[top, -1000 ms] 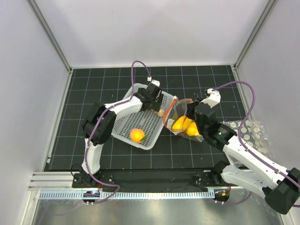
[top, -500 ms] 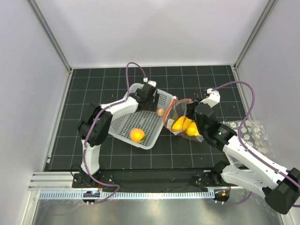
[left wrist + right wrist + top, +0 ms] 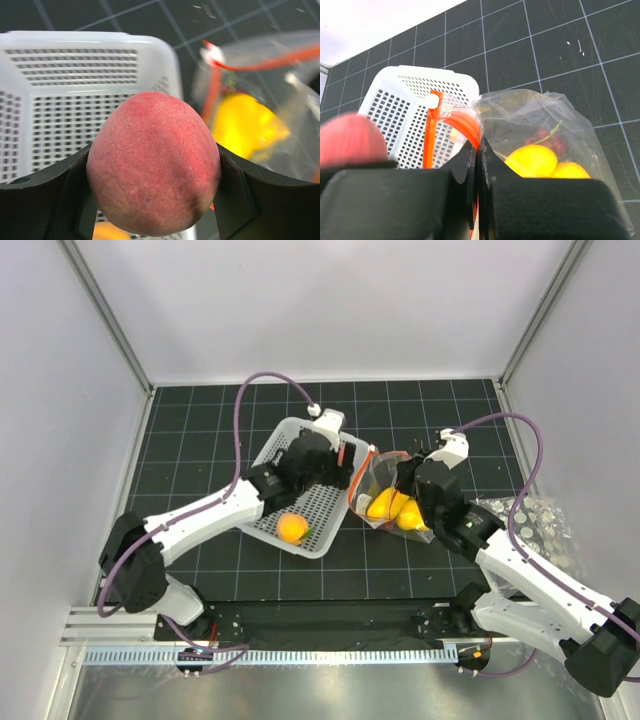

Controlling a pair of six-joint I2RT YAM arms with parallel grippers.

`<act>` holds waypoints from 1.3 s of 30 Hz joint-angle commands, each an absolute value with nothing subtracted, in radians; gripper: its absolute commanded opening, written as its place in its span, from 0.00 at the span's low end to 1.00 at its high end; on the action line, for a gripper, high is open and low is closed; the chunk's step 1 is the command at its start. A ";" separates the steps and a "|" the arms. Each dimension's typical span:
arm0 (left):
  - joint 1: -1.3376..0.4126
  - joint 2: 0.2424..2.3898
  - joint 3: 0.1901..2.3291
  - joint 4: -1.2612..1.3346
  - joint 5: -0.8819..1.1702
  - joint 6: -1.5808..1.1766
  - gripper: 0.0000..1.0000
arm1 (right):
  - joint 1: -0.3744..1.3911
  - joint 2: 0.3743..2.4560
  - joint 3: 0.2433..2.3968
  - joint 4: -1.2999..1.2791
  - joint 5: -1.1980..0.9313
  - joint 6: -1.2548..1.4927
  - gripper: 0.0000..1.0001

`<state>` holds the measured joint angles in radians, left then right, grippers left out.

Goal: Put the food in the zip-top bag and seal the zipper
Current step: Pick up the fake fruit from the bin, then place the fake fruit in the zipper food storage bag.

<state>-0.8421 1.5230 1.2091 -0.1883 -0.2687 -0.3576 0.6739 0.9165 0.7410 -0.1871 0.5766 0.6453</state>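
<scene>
My left gripper [image 3: 152, 175] is shut on a pink-red peach [image 3: 152, 162] and holds it above the white perforated basket [image 3: 75, 100], just left of the bag; from above the gripper [image 3: 320, 462] hides most of the peach. My right gripper [image 3: 477, 150] is shut on the red-orange zipper [image 3: 462, 125] of the clear zip-top bag [image 3: 535, 120] and holds its mouth up. Inside the bag lie yellow fruits [image 3: 532, 159] and dark red grapes [image 3: 550, 137]. The bag [image 3: 388, 502] lies beside the basket's right wall. An orange fruit [image 3: 292, 528] lies in the basket [image 3: 275, 445].
A clear plastic sheet with white dots [image 3: 535, 520] lies at the right edge of the black gridded mat [image 3: 200, 440]. White walls enclose the mat on three sides. The right arm reaches diagonally from the near right.
My left arm's elbow has swung left and toward the near edge, and its gripper has risen over the basket. The small peach-coloured piece by the basket's right wall no longer shows. The right arm is still.
</scene>
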 commanded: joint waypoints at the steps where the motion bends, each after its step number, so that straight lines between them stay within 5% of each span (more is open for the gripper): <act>1: -0.899 1.445 1.152 -0.051 -0.258 -0.321 0.53 | 0.672 0.916 0.744 -0.137 0.578 0.637 0.05; 8: -0.953 1.473 1.146 -0.005 -0.104 -0.321 0.54 | 0.672 0.885 0.730 -0.115 0.554 0.643 0.04; 20: -1.037 1.658 1.304 -0.049 -0.135 -0.239 0.61 | 0.670 0.787 0.643 -0.006 0.469 0.693 0.05; 22: -1.037 1.669 1.315 -0.052 -0.098 -0.252 0.77 | 0.672 0.766 0.638 -0.011 0.488 0.696 0.04; 23: -1.038 1.678 1.325 -0.055 -0.092 -0.262 0.99 | 0.672 0.756 0.635 -0.014 0.512 0.703 0.04; 39: -1.014 1.477 1.258 -0.201 -0.333 -0.304 1.00 | 0.673 0.765 0.657 -0.090 0.617 0.716 0.05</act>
<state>-1.0378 1.5459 1.2560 -0.1547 -0.2192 -0.2699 0.6712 0.7628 0.6128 -0.1024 0.5667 0.7074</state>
